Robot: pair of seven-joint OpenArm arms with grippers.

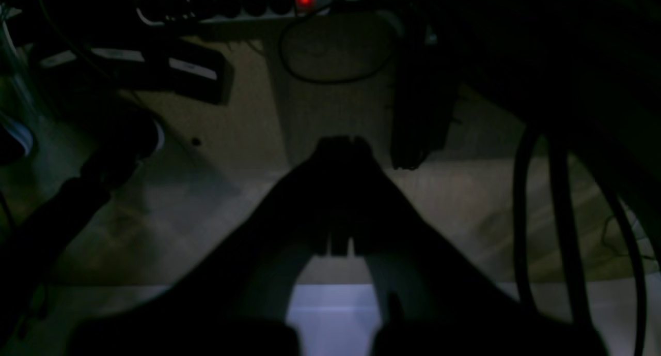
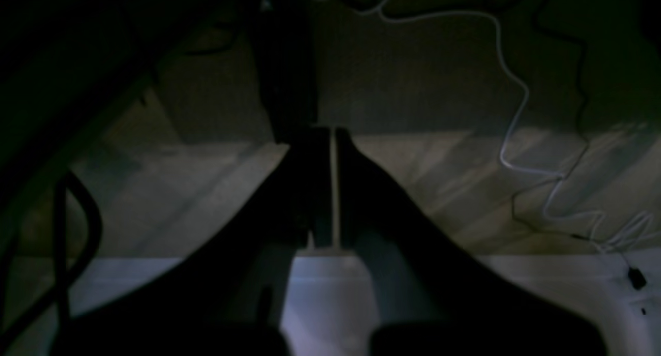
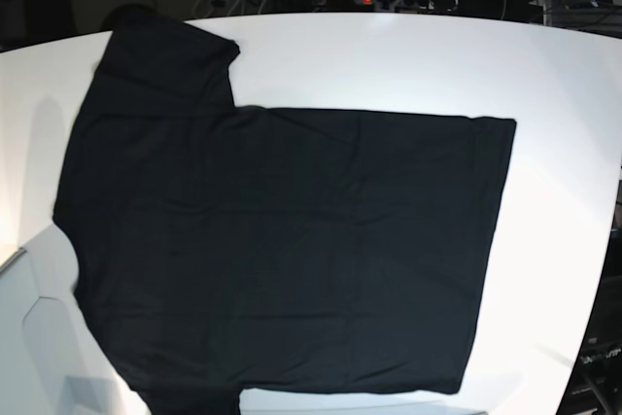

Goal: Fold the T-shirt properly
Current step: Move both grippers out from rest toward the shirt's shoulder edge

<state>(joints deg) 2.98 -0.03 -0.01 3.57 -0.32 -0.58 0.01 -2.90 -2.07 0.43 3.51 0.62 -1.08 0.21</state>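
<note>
The T-shirt [image 3: 282, 250] lies flat, unfolded, on the desk [image 3: 554, 94]; both claws [image 1: 341, 144] [image 2: 330, 134] are clenched empty, so next grab the 11 o'clock sleeve.

The base view looks steeply down from above onto the white table [image 3: 389, 65], cluttered floor at 12 o'clock. Each wrist view looks along its own dark fingers toward a dim floor, table edge [image 1: 330, 314] at 6 o'clock.
</note>
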